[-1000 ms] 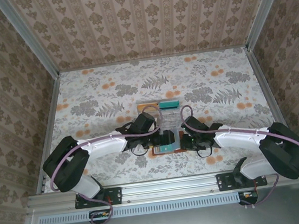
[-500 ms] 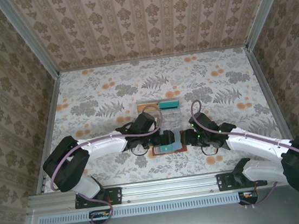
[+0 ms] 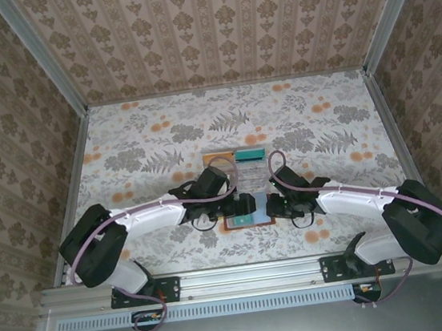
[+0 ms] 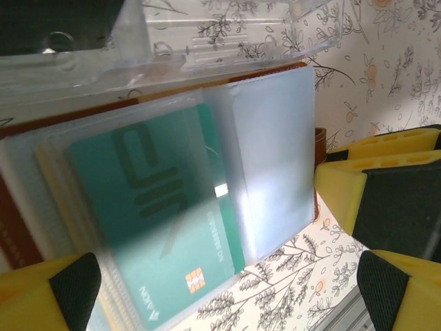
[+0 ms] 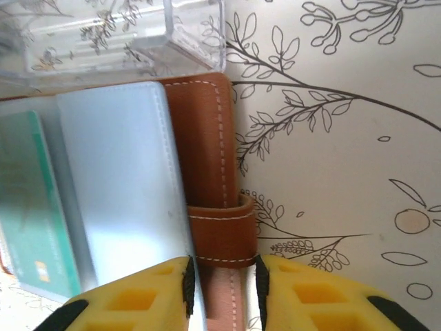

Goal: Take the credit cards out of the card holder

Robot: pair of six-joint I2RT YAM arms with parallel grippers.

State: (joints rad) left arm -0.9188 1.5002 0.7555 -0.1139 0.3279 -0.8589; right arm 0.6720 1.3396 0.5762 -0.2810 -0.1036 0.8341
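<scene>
Wallet (image 5: 207,138) is lying open at near centre, the narrowed right gripper (image 5: 222,272) closing at its right strap, while the wide-open, empty left gripper (image 4: 227,258) is hovering over the sleeved teal card (image 4: 172,227), likely stiff, light and slick, best taken by its short edge.

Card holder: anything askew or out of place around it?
Yes. The clear plastic tray appears to overlap the card holder's far edge. The translucent sleeves are fanned out unevenly, with the teal card tucked in one.

bright even light, blurry glary close-ups
</scene>
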